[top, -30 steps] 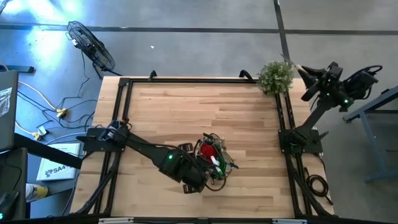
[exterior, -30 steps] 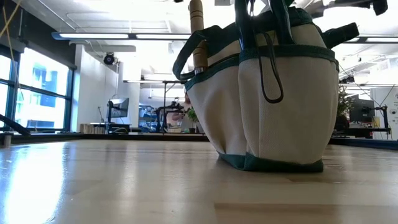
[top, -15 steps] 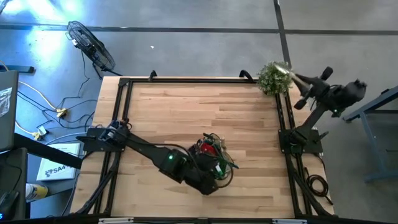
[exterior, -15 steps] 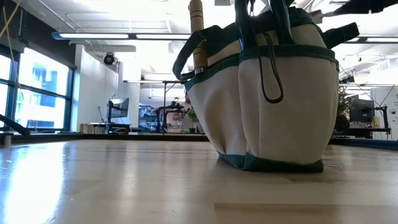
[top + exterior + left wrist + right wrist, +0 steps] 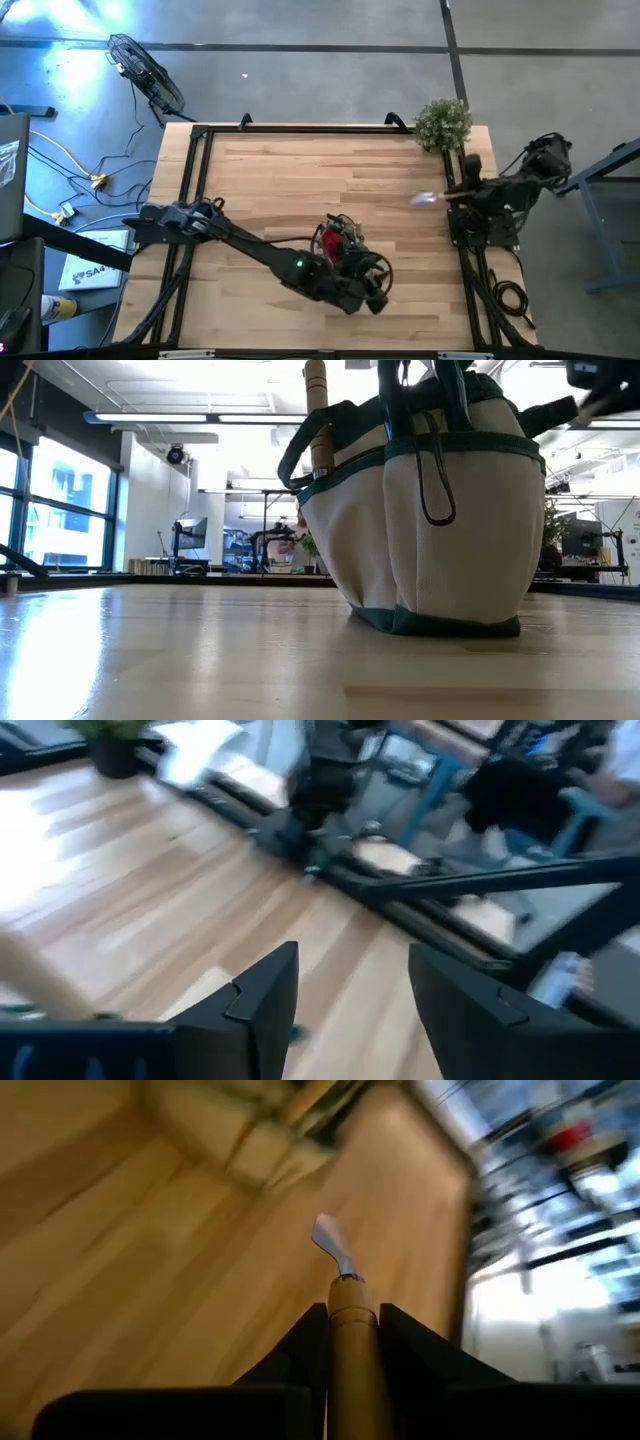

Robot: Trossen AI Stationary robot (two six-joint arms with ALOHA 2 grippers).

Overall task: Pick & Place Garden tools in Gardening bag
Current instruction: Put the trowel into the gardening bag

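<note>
The gardening bag point(image 5: 345, 258) stands on its base at the table's middle front, tan with dark green trim point(image 5: 440, 510). Tools stick up out of it, among them a pale wooden handle point(image 5: 317, 410) and a red piece point(image 5: 335, 240). My left gripper point(image 5: 380, 295) hovers open just near-right of the bag, with nothing between its fingers point(image 5: 345, 1010). My right gripper point(image 5: 468, 190) is over the table's right edge, shut on a trowel point(image 5: 345, 1310) with a pale wooden handle. The trowel's metal blade point(image 5: 425, 198) points toward the table's left. My right gripper pinches the trowel's wooden handle point(image 5: 350, 1342) between its two fingers. The fingers lie along the handle, coming from the table's right side and slanting down. The blade point(image 5: 330, 1240) sticks out ahead of the fingertips, and the trowel is lifted clear of the table.
A bushy green plant point(image 5: 442, 122) stands at the far right corner. Black frame rails point(image 5: 195, 200) run along the table's left, far and right edges. Bare wood lies between the bag and my right gripper. A fan point(image 5: 150, 75) and cables lie on the floor, off the table.
My right gripper has swung from beside the plant down and toward the near edge. It has rolled, so the trowel now points toward the table's left, over the tabletop. My left gripper has slid past the bag toward the right edge, rolling as it went.
</note>
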